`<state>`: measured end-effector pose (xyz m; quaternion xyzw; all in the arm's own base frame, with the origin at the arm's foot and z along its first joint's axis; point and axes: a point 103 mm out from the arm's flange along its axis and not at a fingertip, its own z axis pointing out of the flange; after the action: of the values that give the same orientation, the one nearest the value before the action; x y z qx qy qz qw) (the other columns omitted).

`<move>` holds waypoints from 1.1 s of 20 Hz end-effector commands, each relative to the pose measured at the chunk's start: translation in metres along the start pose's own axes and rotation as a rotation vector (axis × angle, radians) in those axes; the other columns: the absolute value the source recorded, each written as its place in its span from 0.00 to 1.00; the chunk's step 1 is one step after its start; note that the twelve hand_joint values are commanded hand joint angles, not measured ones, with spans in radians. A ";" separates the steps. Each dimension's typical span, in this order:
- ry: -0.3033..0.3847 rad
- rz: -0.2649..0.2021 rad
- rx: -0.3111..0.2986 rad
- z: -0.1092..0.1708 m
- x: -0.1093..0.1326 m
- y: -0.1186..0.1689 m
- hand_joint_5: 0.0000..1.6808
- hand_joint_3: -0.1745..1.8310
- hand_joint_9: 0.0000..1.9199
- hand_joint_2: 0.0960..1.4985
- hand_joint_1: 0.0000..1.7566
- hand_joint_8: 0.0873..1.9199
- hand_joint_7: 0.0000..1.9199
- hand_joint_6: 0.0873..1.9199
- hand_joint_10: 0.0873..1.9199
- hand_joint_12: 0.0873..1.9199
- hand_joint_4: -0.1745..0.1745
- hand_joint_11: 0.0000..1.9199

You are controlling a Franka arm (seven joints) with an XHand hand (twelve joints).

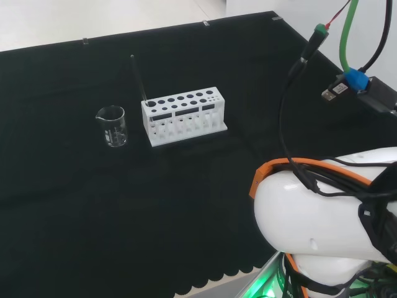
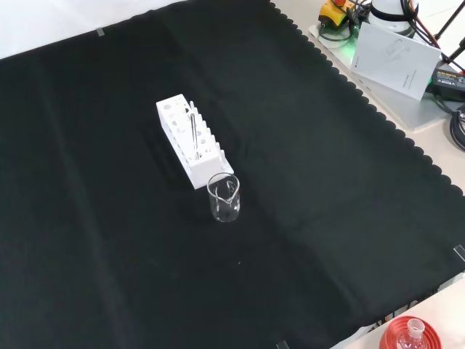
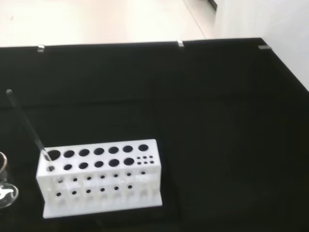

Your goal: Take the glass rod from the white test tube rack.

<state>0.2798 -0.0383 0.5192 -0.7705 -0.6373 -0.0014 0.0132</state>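
A white test tube rack (image 1: 183,115) stands on the black cloth, left of the arm's white link (image 1: 322,230) in the head view. A thin glass rod (image 1: 139,79) leans out of a hole at the rack's left end, tilting up and away. In the front view the rack (image 2: 187,142) runs away from the camera, and the rod (image 2: 193,131) rises from its near end. The wrist view looks at the rack (image 3: 99,176) from a distance, with the rod (image 3: 26,123) slanting out of its end hole.
An empty clear beaker (image 1: 112,126) stands close to the rack's rod end, also seen in the front view (image 2: 224,197). A red ribbed stand (image 2: 410,336) with a flask sits off the cloth's near corner. A paper sheet (image 2: 396,49) and cables lie by the arm's base.
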 end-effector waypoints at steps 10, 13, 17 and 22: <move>0.019 -0.132 0.006 0.033 0.018 0.042 0.34 0.33 0.58 0.42 0.46 0.39 0.52 0.46 0.33 0.62 0.00 0.49; 0.020 -0.150 0.024 0.044 0.025 0.054 0.39 0.34 0.60 0.41 0.48 0.38 0.54 0.46 0.31 0.60 0.00 0.53; 0.032 -0.161 0.039 0.058 0.033 0.068 0.42 0.36 0.62 0.39 0.51 0.37 0.56 0.46 0.30 0.59 0.00 0.55; 0.053 -0.170 0.031 0.068 0.038 0.079 0.46 0.38 0.63 0.38 0.53 0.37 0.58 0.45 0.29 0.59 0.00 0.56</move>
<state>0.3515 -0.0203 0.4595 -0.7200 -0.6929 -0.0029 0.0378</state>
